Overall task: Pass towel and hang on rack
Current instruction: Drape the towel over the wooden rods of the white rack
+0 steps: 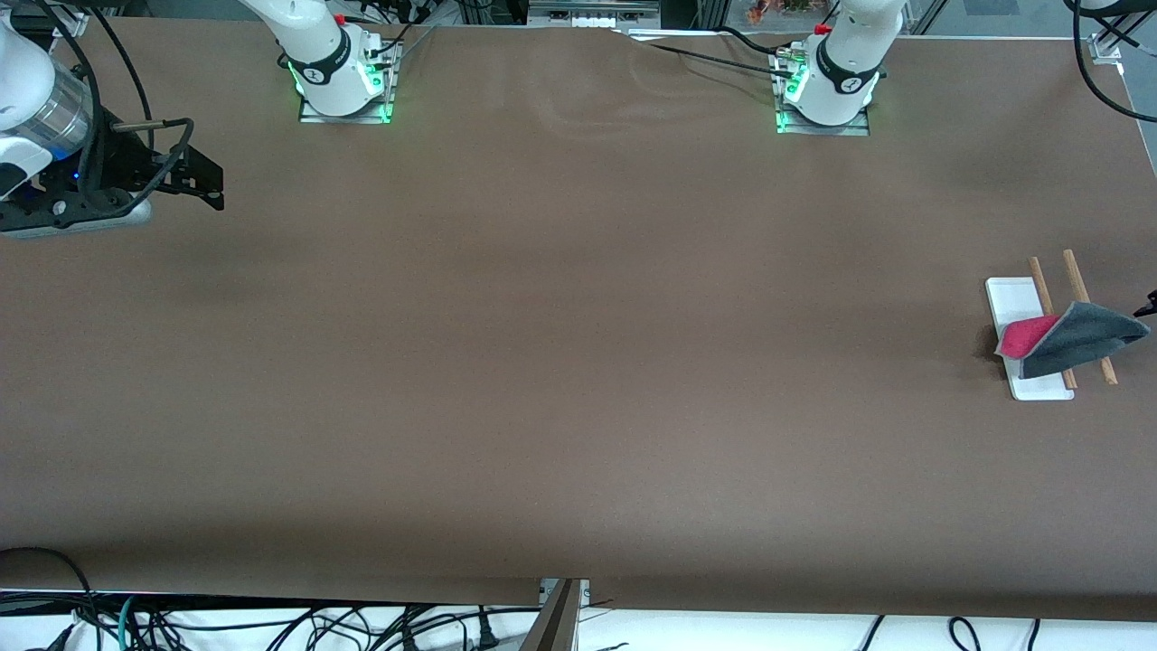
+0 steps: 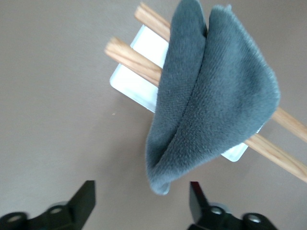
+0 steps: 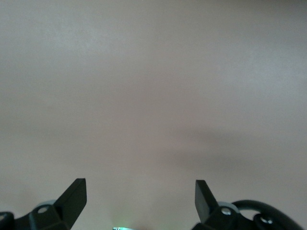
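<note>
The towel (image 1: pixel 1080 337) hangs folded over the rack's two wooden rods (image 1: pixel 1075 271). Its grey side faces up and a pink-red part (image 1: pixel 1026 336) lies over the rack's white base (image 1: pixel 1012 298). In the left wrist view the grey towel (image 2: pixel 211 100) drapes over both rods (image 2: pixel 129 55). My left gripper (image 2: pixel 141 185) is open and empty, just off the towel's hanging corner and not touching it. Only its black tip (image 1: pixel 1150 303) shows in the front view. My right gripper (image 1: pixel 203 185) is open and empty over bare table (image 3: pixel 140 185) at the right arm's end.
The rack stands near the table edge at the left arm's end. The two arm bases (image 1: pixel 343 81) (image 1: pixel 827 95) stand along the table's top edge in the front view. Cables (image 1: pixel 271 624) hang below the table's front edge.
</note>
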Robot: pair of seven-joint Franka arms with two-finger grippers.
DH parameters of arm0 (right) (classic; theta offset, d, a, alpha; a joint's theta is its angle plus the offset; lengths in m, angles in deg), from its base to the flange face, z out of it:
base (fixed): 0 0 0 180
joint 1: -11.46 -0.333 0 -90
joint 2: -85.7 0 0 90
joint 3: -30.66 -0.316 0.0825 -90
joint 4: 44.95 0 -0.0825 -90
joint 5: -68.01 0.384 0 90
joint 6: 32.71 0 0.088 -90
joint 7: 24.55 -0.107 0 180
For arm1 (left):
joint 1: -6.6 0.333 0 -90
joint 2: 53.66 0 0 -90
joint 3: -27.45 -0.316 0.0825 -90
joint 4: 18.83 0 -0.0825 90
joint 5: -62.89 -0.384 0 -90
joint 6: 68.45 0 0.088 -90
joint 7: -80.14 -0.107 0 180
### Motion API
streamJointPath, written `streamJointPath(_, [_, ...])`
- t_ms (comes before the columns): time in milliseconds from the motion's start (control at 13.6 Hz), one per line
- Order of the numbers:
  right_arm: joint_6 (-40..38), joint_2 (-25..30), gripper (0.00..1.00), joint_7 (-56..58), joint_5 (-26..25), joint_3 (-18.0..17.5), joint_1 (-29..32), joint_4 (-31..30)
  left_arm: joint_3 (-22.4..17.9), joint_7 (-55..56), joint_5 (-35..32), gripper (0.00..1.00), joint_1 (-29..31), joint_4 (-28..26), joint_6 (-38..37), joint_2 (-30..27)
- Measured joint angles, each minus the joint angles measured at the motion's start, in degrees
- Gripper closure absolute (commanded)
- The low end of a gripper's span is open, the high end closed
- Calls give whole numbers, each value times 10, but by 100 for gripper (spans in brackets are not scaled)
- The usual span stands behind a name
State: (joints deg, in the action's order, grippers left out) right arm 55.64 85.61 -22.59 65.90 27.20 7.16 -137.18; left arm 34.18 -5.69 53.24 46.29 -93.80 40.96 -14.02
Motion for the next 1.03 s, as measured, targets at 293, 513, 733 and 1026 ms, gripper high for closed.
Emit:
streamJointPath(293, [0,-2,0,0,0,0,2,0,10,19,0,0,-33,6,-63,-77])
streamJointPath(513, [1,-2,0,0,0,-3,1,0,16,145,0,0,-97,6,-158,-127])
streamJointPath(733, [2,-2,0,0,0,-3,2,0,49,297,0,0,-146,5,-206,-143])
streamJointPath(1026, [2,-2,0,2,0,-3,1,0,150,506,2,0,-157,4,-233,-146])
